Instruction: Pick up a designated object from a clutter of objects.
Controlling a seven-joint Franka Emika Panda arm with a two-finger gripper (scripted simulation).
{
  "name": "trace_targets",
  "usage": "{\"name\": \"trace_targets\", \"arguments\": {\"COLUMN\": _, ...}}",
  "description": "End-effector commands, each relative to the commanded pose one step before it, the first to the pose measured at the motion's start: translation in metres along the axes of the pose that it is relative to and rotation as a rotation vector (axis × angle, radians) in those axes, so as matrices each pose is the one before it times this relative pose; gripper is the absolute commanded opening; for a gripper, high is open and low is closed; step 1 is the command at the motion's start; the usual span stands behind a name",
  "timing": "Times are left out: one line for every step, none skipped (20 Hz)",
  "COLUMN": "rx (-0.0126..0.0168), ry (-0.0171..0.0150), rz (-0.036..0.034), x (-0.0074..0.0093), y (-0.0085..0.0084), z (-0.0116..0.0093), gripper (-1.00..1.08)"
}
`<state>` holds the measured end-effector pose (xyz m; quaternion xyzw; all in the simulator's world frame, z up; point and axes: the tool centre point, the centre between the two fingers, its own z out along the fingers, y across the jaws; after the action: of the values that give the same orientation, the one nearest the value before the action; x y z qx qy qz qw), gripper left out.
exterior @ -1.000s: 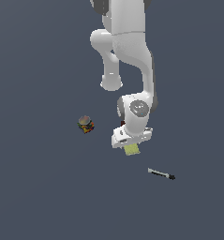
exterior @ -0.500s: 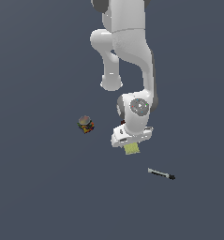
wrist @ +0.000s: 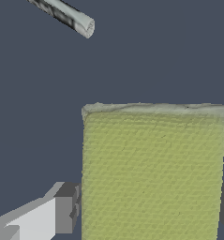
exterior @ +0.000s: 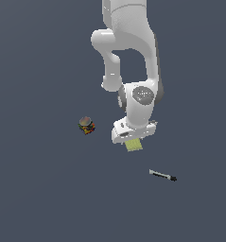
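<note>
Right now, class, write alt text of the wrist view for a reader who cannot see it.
A yellow-green pad fills the frame between the two fingers of the claw, which flank its long edges. A black-and-white marker lies beyond it on the dark floor.

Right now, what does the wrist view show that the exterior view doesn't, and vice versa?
Wrist view only: the gripper with fingers on either side of the yellow-green pad, tight against its edges, and the pad's woven texture. Exterior view only: the arm's white links, and the multicoloured lump toward that view's left; the hand hides the fingers there. Both: the pad under the hand and the black-and-white marker. The brick shows in neither.
</note>
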<state>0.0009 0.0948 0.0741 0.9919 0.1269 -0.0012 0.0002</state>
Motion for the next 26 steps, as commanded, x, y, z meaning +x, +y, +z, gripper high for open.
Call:
{"name": "trace_targets", "arguments": {"rx": -0.00034, "ry": 0.00209, "rz": -0.00023, "x": 0.00068, "y": 0.00149, "z": -0.02284, "gripper": -1.00}}
{"name": "trace_targets", "arguments": {"rx": 0.00000, "ry": 0.00000, "rz": 0.00000, "x": 0.00012, "y": 0.00068, "z": -0.00980, "gripper": -1.00}}
{"name": "trace_targets", "arguments": {"rx": 0.00000, "ry": 0.00000, "rz": 0.00000, "x": 0.00013, "y": 0.00070, "z": -0.01025, "gripper": -1.00}}
{"name": "trace_targets", "arguments": {"rx": 0.00040, "ry": 0.00005, "rz": -0.00027, "x": 0.00016, "y": 0.00062, "z": -0.01070, "gripper": -1.00}}
{"name": "trace_targets", "arguments": {"rx": 0.00000, "ry": 0.00000, "rz": 0.00000, "x": 0.00017, "y": 0.00074, "z": -0.01113, "gripper": -1.00}}
{"name": "trace_targets", "arguments": {"rx": 0.00000, "ry": 0.00000, "rz": 0.00000, "x": 0.00019, "y": 0.00076, "z": -0.01143, "gripper": -1.00}}
{"name": "trace_targets", "arguments": {"rx": 0.00000, "ry": 0.00000, "rz": 0.00000, "x": 0.00020, "y": 0.00074, "z": -0.01132, "gripper": -1.00}}
{"name": "trace_targets", "arguments": {"rx": 0.00044, "ry": 0.00008, "rz": -0.00020, "x": 0.00021, "y": 0.00069, "z": -0.01121, "gripper": -1.00}}
{"name": "trace_targets", "arguments": {"rx": 0.00000, "ry": 0.00000, "rz": 0.00000, "x": 0.00023, "y": 0.00072, "z": -0.01107, "gripper": -1.00}}
{"name": "trace_targets", "arguments": {"rx": 0.00000, "ry": 0.00000, "rz": 0.00000, "x": 0.00024, "y": 0.00071, "z": -0.01097, "gripper": -1.00}}
{"name": "trace_targets", "arguments": {"rx": 0.00045, "ry": 0.00009, "rz": -0.00016, "x": 0.00025, "y": 0.00071, "z": -0.01091, "gripper": -1.00}}
{"name": "trace_targets", "arguments": {"rx": 0.00000, "ry": 0.00000, "rz": 0.00000, "x": 0.00027, "y": 0.00071, "z": -0.01080, "gripper": -1.00}}
{"name": "trace_targets", "arguments": {"rx": 0.00000, "ry": 0.00000, "rz": 0.00000, "x": 0.00029, "y": 0.00071, "z": -0.01073, "gripper": -1.00}}
{"name": "trace_targets", "arguments": {"rx": 0.00000, "ry": 0.00000, "rz": 0.00000, "x": 0.00031, "y": 0.00071, "z": -0.01067, "gripper": -1.00}}
{"name": "trace_targets", "arguments": {"rx": 0.00000, "ry": 0.00000, "rz": 0.00000, "x": 0.00033, "y": 0.00071, "z": -0.01061, "gripper": -1.00}}
{"name": "trace_targets", "arguments": {"rx": 0.00046, "ry": 0.00014, "rz": -0.00007, "x": 0.00032, "y": 0.00079, "z": -0.01062, "gripper": -1.00}}
{"name": "trace_targets", "arguments": {"rx": 0.00000, "ry": 0.00000, "rz": 0.00000, "x": 0.00037, "y": 0.00072, "z": -0.01052, "gripper": -1.00}}
{"name": "trace_targets", "arguments": {"rx": 0.00000, "ry": 0.00000, "rz": 0.00000, "x": 0.00040, "y": 0.00073, "z": -0.01048, "gripper": -1.00}}
{"name": "trace_targets", "arguments": {"rx": 0.00000, "ry": 0.00000, "rz": 0.00000, "x": 0.00042, "y": 0.00073, "z": -0.01044, "gripper": -1.00}}
{"name": "trace_targets", "arguments": {"rx": 0.00000, "ry": 0.00000, "rz": 0.00000, "x": 0.00046, "y": 0.00074, "z": -0.01041, "gripper": -1.00}}
{"name": "trace_targets", "arguments": {"rx": 0.00000, "ry": 0.00000, "rz": 0.00000, "x": 0.00049, "y": 0.00075, "z": -0.01037, "gripper": -1.00}}
{"name": "trace_targets", "arguments": {"rx": 0.00000, "ry": 0.00000, "rz": 0.00000, "x": 0.00053, "y": 0.00075, "z": -0.01023, "gripper": -1.00}}
{"name": "trace_targets", "arguments": {"rx": -0.00031, "ry": 0.00003, "rz": 0.00037, "x": 0.00050, "y": 0.00083, "z": -0.00976, "gripper": -1.00}}
{"name": "trace_targets", "arguments": {"rx": 0.00000, "ry": 0.00000, "rz": 0.00000, "x": 0.00054, "y": 0.00069, "z": -0.00917, "gripper": -1.00}}
{"name": "trace_targets", "arguments": {"rx": 0.00000, "ry": 0.00000, "rz": 0.00000, "x": 0.00055, "y": 0.00066, "z": -0.00862, "gripper": -1.00}}
{"name": "trace_targets", "arguments": {"rx": 0.00000, "ry": 0.00000, "rz": 0.00000, "x": 0.00056, "y": 0.00063, "z": -0.00808, "gripper": -1.00}}
